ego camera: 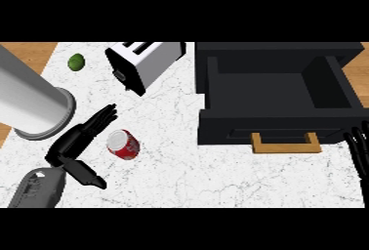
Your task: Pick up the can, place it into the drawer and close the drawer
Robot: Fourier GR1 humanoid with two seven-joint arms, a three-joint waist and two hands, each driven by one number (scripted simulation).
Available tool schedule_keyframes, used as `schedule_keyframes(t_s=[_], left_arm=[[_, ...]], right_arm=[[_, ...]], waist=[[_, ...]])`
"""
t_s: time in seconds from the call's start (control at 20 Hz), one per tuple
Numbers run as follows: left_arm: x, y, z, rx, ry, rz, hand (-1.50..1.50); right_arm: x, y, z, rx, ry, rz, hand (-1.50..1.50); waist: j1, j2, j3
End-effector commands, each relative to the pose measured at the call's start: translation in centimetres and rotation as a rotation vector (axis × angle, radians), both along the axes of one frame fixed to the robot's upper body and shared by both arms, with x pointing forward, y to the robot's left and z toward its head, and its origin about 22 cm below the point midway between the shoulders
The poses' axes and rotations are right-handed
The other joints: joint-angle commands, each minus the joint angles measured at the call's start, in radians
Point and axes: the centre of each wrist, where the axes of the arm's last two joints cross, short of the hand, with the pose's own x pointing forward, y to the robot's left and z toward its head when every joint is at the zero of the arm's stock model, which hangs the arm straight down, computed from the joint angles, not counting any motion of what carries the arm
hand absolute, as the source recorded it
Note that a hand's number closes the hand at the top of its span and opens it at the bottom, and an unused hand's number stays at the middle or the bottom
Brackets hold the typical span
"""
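Observation:
A red can with a silver top [123, 144] stands on the white marble counter [216, 176], left of centre. My left hand [72, 144] is just left of the can, open, fingers stretched up past it and thumb reaching out below it, apart from the can. The black drawer [277, 93] at the upper right is pulled open and shows a bare dark inside; its wooden handle [285, 144] faces me. My right hand [358, 149] shows only as straight fingers at the right edge, beside the drawer's front corner.
A silver toaster [143, 62] sits at the top centre. A large grey cylinder [29, 100] stands upright at the counter's left edge. A green lime [76, 61] rests at the top left. Wooden floor shows beyond the counter's left edge.

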Motion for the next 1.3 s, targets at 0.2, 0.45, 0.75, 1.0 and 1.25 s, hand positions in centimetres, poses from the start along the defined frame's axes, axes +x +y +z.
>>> schedule_keyframes(t_s=[0.2,0.45,0.75,1.0,1.25], left_arm=[[0.9,0.8,-2.7,-0.001,0.022,-0.002,-1.50],[-0.4,2.6,-3.3,0.013,0.022,0.007,-1.50],[0.7,-0.4,-5.5,0.009,0.089,0.029,-1.50],[-0.2,2.8,-6.2,0.007,0.051,0.037,-1.50],[1.5,1.4,-5.5,0.011,0.051,0.015,-1.50]], right_arm=[[1.4,1.2,0.3,0.002,0.000,0.003,-1.50],[1.4,-1.4,0.8,-0.004,-0.008,-0.022,-1.50],[0.8,1.5,0.8,0.002,-0.025,-0.006,-1.50],[-0.1,0.8,-0.1,0.003,-0.013,-0.003,-1.50],[0.1,-1.0,1.1,0.018,-0.018,0.005,-1.50]], waist=[[-0.001,0.001,0.000],[0.003,0.000,0.000],[-0.001,0.001,0.000],[-0.007,0.003,-0.001],[-0.005,0.002,0.000]])
